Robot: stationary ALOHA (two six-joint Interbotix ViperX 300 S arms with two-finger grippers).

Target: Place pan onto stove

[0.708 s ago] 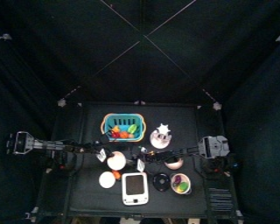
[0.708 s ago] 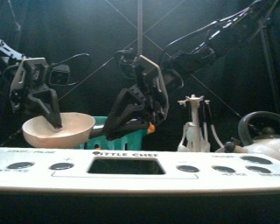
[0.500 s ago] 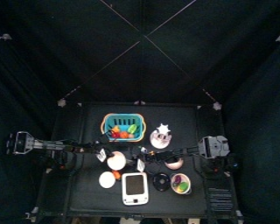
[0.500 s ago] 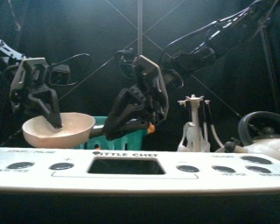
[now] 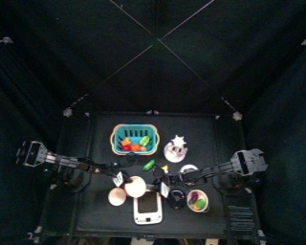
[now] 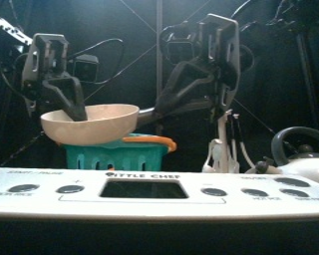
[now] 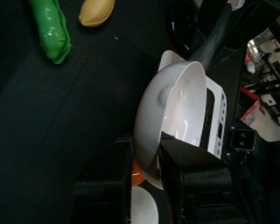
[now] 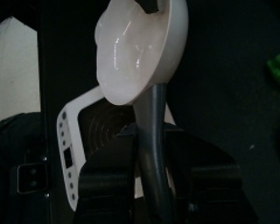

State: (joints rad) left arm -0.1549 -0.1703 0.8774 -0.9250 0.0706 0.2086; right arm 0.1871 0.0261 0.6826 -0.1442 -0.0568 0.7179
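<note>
Two robot arms are carrying a white pan together above the bench, midway through setting it on the toy stove. The left end effector is clamping the pan's rim, its jaws about half open astride the wall, while the right end effector is closing on the grey handle, as the right wrist view shows with the handle running between its jaws. The pan is hanging in the air, clear of the bench, over the teal basket as the front view has it; from above it is sitting just beside the stove's left edge. The white stove is lying at the bench's front, with nothing on it. A kettle is standing off to the right. Judging from this, the carrying step is under way; the next move calls for both arms to shift the pan sideways over the stove, lower it level, then let go.
</note>
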